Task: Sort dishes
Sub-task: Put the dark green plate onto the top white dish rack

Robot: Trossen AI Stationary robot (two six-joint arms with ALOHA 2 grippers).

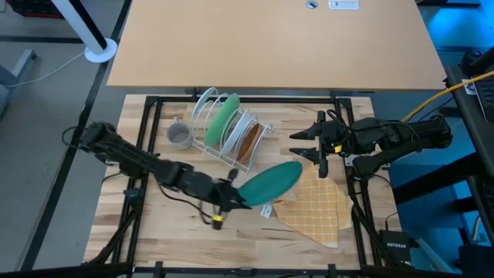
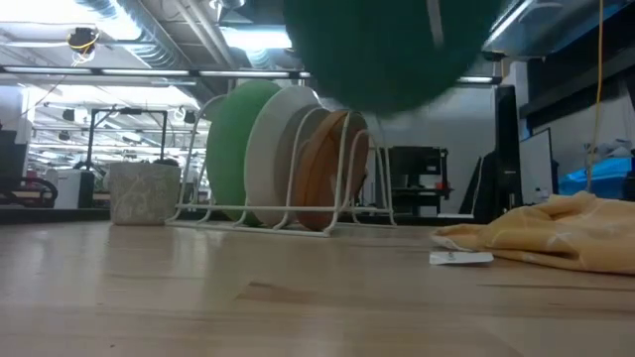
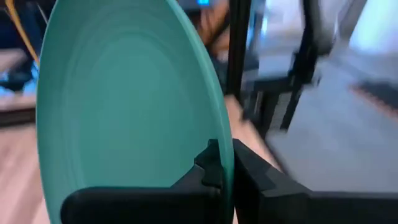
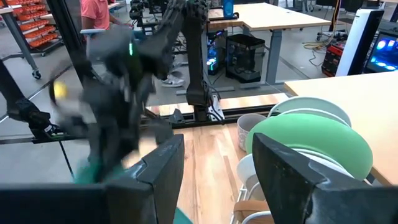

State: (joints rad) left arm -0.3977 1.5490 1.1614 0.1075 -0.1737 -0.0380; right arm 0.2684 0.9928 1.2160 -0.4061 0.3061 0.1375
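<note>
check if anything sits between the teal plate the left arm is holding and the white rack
Nothing visible blocks it. The left gripper holds the teal plate off the table, and only bare wood lies between it and the rack. The yellow cloth lies to the other side.

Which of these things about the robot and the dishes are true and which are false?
1. The left hand holds the teal plate off the table. True.
2. The light green plate lies flat on the yellow cloth. False: it stands on edge in the white rack.
3. The grey mug sits on the table beside the rack. True.
4. The right hand grips the brown plate. False: it is open and holds nothing; the brown plate is in the rack.
</note>
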